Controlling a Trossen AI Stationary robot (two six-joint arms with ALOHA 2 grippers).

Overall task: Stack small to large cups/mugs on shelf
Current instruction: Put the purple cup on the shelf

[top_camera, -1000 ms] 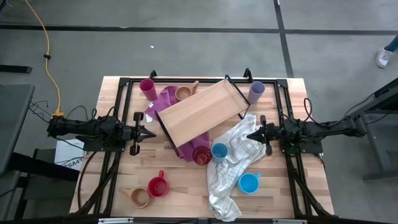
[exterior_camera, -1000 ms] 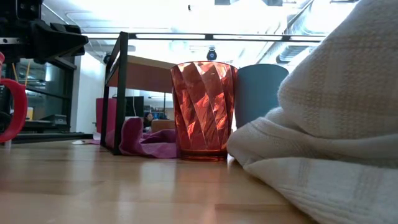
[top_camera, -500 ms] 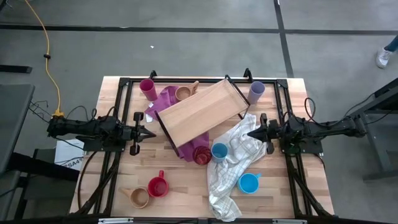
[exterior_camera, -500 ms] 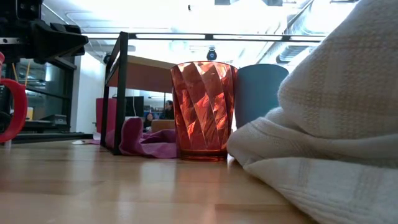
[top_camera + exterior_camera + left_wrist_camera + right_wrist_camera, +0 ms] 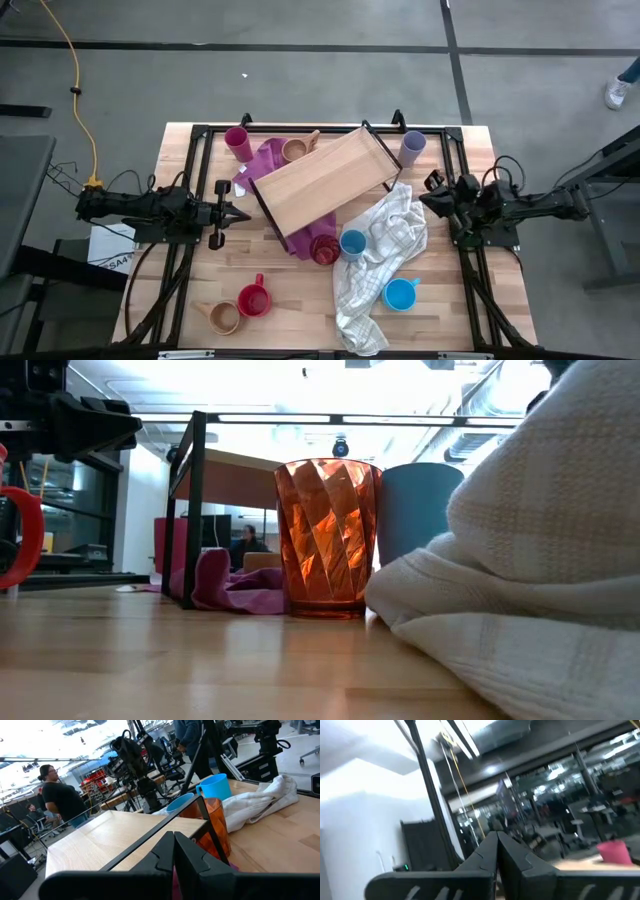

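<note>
While both arms sat at the table's side edges, the left gripper (image 5: 243,212) at centre-left was pinched fully shut on nothing, tip just left of the flat light-wood shelf on its black metal frame (image 5: 320,180), which lay slanted mid-frame. The right gripper (image 5: 428,197) at centre-right was also closed and empty, beside the white checked towel (image 5: 375,265). A faceted red plastic tumbler (image 5: 324,249) and small blue cup (image 5: 352,243) stood below the shelf, apart from both sets of fingers.
</note>
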